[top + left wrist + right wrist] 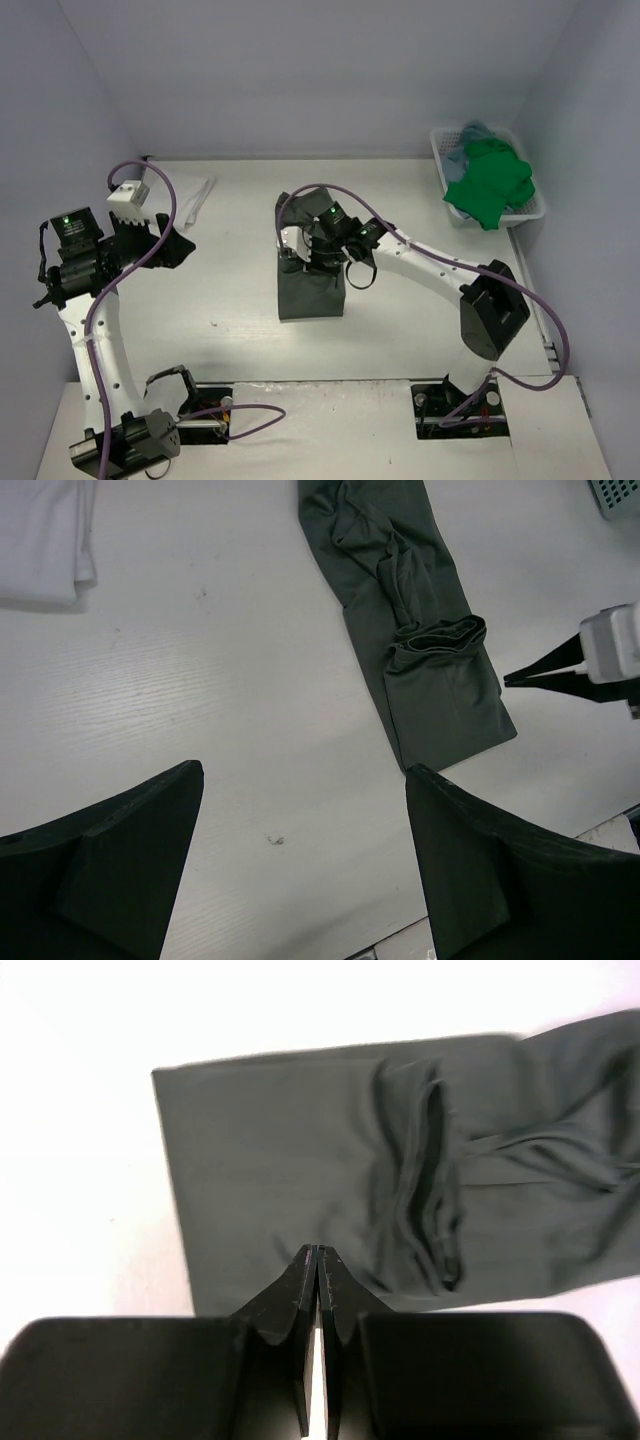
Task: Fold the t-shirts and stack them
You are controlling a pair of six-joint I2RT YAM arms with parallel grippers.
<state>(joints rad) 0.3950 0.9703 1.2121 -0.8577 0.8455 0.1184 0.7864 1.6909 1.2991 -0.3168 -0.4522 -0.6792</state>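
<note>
While right fingers [298,1295] meet, the dark grey t-shirt [280,1160] lies folded.

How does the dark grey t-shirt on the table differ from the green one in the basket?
The dark grey t-shirt is folded into a mostly flat strip, while the green t-shirt is a crumpled heap. The grey one lies on the table near its middle, and the green one sits in the white basket at the far right. Both are plain, single-colour cloth.
</note>
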